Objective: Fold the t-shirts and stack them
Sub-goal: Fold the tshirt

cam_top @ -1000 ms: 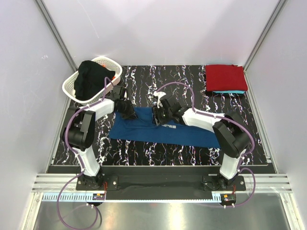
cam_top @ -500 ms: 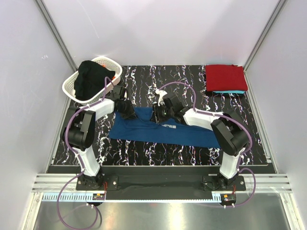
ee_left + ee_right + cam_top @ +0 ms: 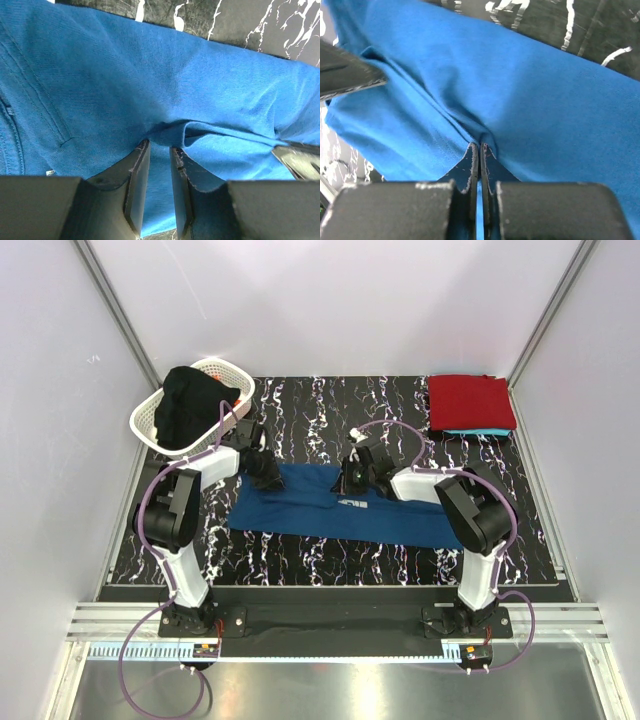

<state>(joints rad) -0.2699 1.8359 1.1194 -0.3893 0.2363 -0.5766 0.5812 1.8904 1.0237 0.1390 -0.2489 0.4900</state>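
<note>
A navy blue t-shirt (image 3: 330,512) with a small white chest print lies in a long folded strip across the mat. My left gripper (image 3: 268,476) is at the shirt's far left corner. In the left wrist view its jaws (image 3: 159,146) stand narrow, with a puckered fold of the blue t-shirt (image 3: 150,80) between the tips. My right gripper (image 3: 352,478) sits on the far edge near the middle. Its jaws (image 3: 479,146) are pinched shut on a ridge of the blue t-shirt (image 3: 530,90). A folded red t-shirt (image 3: 470,400) rests on a turquoise t-shirt (image 3: 480,431) at the back right.
A white lattice basket (image 3: 148,422) at the back left holds a black cloth (image 3: 195,400). The black marbled mat (image 3: 300,560) ends at a rail just ahead of the arm bases. White walls close in on both sides.
My right gripper has slid to the right along the shirt's far edge and closed on the cloth. The left gripper has barely moved.
</note>
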